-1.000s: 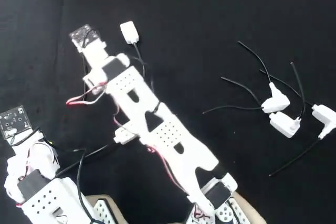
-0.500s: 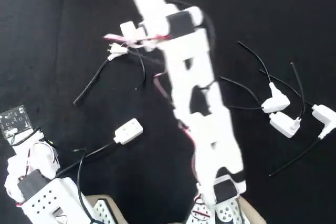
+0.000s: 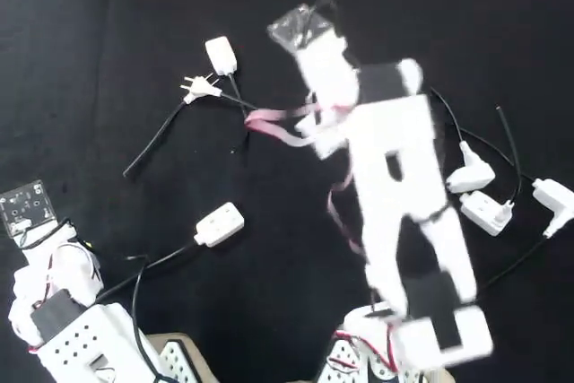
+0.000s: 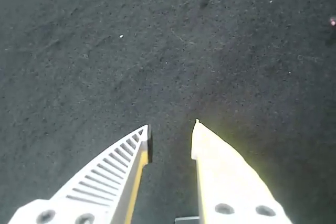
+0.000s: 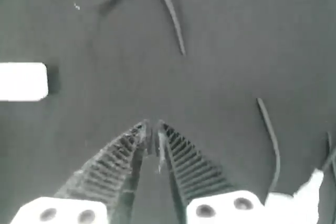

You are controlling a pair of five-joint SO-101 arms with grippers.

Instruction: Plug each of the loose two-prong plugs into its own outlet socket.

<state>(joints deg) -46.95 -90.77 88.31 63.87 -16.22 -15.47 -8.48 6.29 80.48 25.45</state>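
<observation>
A loose white two-prong plug [image 3: 199, 89] lies on the black cloth at the back left, its black cable trailing toward the front left. Just behind it sits a white outlet socket [image 3: 220, 55]. Another socket [image 3: 220, 224] lies nearer the front. My right gripper [image 3: 302, 26] hangs above the cloth at the back middle, right of the plug; its fingers [image 5: 152, 127] are shut on nothing, and a white socket [image 5: 22, 81] shows off to one side. My left gripper [image 4: 170, 135] stands open over bare cloth at the front left [image 3: 22, 206].
Three white socket-and-plug pieces [image 3: 469, 174] [image 3: 485, 212] [image 3: 554, 200] with thin black cables lie at the right. The right arm stretches from the front edge over the middle of the table. Red wires hang off it.
The right arm swung from the back left across to the back middle and right. The loose plug and its cable now lie uncovered. The left arm stayed still.
</observation>
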